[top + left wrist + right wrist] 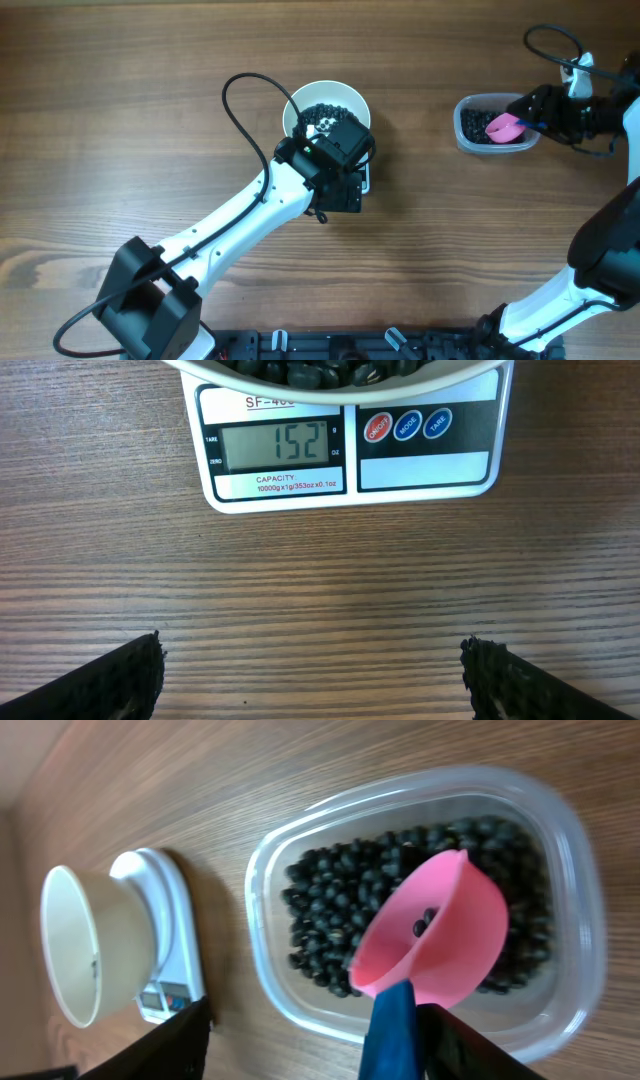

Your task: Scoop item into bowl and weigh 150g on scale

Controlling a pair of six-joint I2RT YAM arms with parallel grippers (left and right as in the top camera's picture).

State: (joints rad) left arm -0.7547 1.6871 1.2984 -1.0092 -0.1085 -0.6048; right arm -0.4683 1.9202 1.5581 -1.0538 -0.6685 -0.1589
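table [320, 590]: brown wood grain, matt, finely ridged where it runs under the scale.
scale [420, 472]: smooth white plastic with a light sheen.
display [275, 445]: grey, glossy window on the scale's front.
buttons [407, 426]: glossy red and blue discs beside the display.
bowl [90, 940]: plain white, smooth, on the scale; whether plastic or ceramic cannot be told.
item [330, 890]: smooth, glossy dark skins.
tub [575, 850]: clear plastic, smooth and shiny, well apart from the scale.
scoop [440, 930]: smooth pink plastic, satin; handle [393, 1030] blue plastic.
left gripper [312, 682]: pads [125, 680] black, matt, rough-textured.
arm shell [240, 215]: smooth white plastic.
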